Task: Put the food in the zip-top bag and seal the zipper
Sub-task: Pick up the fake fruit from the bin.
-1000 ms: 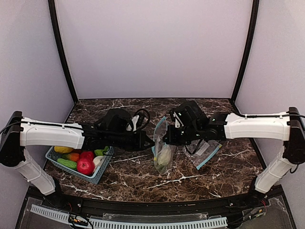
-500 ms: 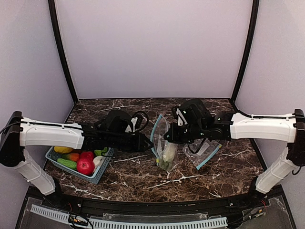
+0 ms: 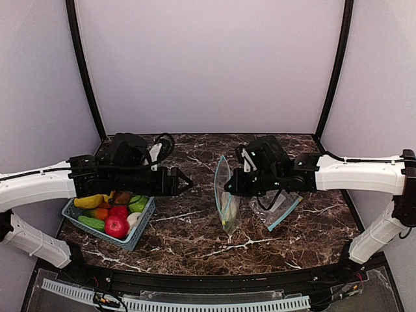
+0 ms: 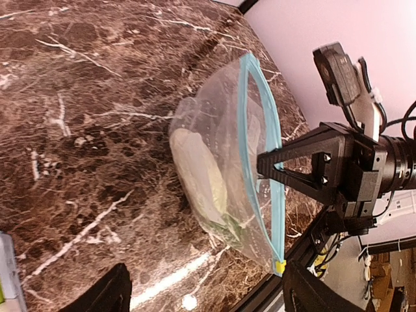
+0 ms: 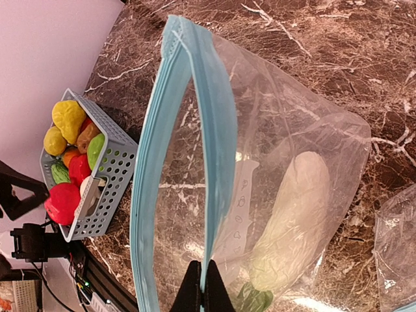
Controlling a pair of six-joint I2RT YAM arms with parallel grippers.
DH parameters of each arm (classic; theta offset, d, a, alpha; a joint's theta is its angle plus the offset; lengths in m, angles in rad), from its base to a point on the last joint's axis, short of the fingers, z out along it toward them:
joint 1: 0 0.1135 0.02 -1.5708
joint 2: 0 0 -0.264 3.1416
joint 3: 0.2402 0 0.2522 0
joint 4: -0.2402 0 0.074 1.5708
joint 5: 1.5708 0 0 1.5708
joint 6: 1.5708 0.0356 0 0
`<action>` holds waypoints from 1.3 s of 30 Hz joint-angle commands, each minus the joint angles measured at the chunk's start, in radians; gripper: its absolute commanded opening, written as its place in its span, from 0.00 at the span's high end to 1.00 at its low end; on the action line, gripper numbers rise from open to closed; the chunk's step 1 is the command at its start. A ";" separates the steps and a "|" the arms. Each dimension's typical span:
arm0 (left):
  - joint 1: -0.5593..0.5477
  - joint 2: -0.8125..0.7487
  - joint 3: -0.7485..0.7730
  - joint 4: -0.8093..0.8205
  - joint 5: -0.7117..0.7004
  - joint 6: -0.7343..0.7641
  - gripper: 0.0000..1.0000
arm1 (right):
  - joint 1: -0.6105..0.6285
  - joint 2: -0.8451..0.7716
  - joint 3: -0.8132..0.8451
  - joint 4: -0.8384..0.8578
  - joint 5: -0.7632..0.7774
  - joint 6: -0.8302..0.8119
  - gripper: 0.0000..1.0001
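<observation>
A clear zip-top bag (image 3: 221, 174) with a blue zipper rim stands upright mid-table. My right gripper (image 5: 206, 289) is shut on one side of that rim (image 5: 218, 130), and the mouth gapes a little. A cream-white vegetable with green leaves (image 5: 296, 218) lies inside the bag, also visible from the left wrist (image 4: 198, 175). My left gripper (image 3: 185, 181) is open and empty, well left of the bag, its fingers (image 4: 107, 294) framing it from afar. The rest of the food (image 3: 117, 224) sits in the teal basket (image 3: 140, 234).
A second, flat zip-top bag (image 3: 281, 209) lies on the marble under the right arm. The basket (image 5: 117, 166) stands at the table's front left. Black frame posts and lilac walls enclose the table.
My left gripper opened and the left arm drew back to the left, away from the bag's mouth. The bag now hangs narrower from the right gripper alone.
</observation>
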 commanded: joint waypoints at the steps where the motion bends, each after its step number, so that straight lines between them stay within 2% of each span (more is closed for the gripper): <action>1: 0.087 -0.106 -0.022 -0.205 -0.067 0.035 0.18 | -0.004 -0.006 -0.006 0.033 0.001 -0.003 1.00; 5: 0.237 -0.201 -0.067 -0.320 -0.065 0.028 0.17 | -0.004 -0.003 -0.006 0.034 -0.004 -0.002 1.00; 11: 0.333 -0.333 -0.130 -0.508 -0.146 0.008 0.05 | -0.005 0.000 -0.004 0.039 -0.003 -0.003 1.00; 17: 0.431 -0.424 -0.248 -0.592 -0.163 -0.038 0.01 | -0.004 0.013 0.003 0.045 -0.019 -0.012 1.00; 25: 0.434 -0.480 -0.331 -0.600 -0.106 -0.104 0.01 | -0.004 0.011 0.000 0.051 -0.016 -0.010 1.00; 39: 0.434 -0.465 -0.364 -0.623 -0.050 -0.094 0.01 | -0.004 0.008 -0.006 0.053 -0.016 -0.008 1.00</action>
